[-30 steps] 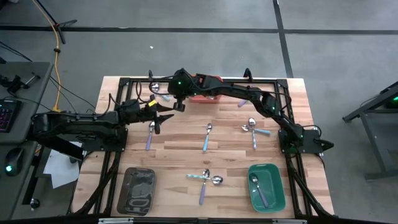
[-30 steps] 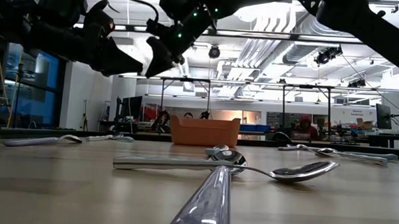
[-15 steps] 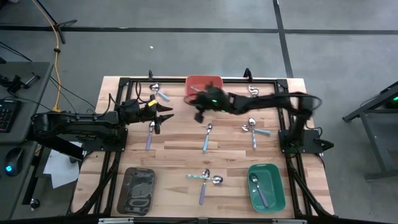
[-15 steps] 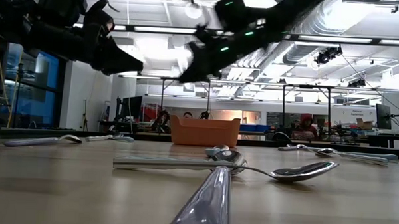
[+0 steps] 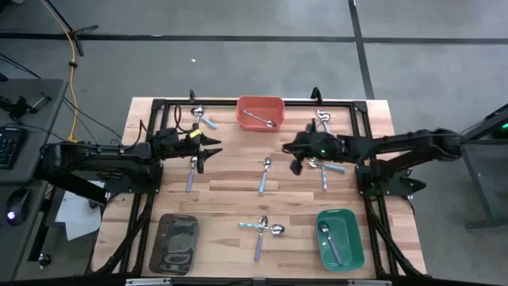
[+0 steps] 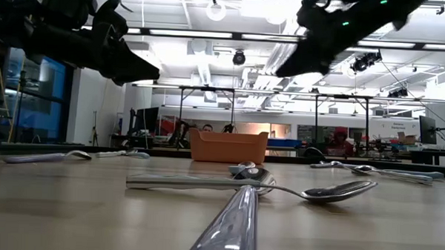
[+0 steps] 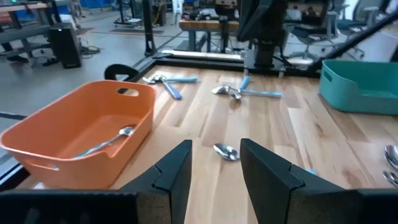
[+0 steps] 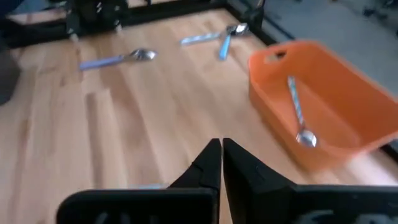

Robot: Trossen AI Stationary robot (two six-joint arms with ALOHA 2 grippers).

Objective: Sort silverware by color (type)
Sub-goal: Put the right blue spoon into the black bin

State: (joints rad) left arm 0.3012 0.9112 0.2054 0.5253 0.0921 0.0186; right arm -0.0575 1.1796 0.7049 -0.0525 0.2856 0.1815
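Left gripper [image 5: 208, 146]: fingers parted, empty, arm stretched level above a lavender spoon [image 5: 191, 172].
Right gripper [image 5: 295, 151]: fingers pressed together, empty, arm reaching low over the tabletop [image 5: 230, 199] centre.

Orange tray [image 5: 260, 112], teal tray [image 5: 340, 237]

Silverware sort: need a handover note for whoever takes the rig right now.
Left hand: open, empty, hovering over the table's left side above a purple spoon.
Right hand: shut, empty, right of centre.
Done: one silver spoon in the orange tray, one spoon in the green tray.
Left: dark tray holds no spoon; the remaining spoons lie loose on the table, including the crossed pair at the front.
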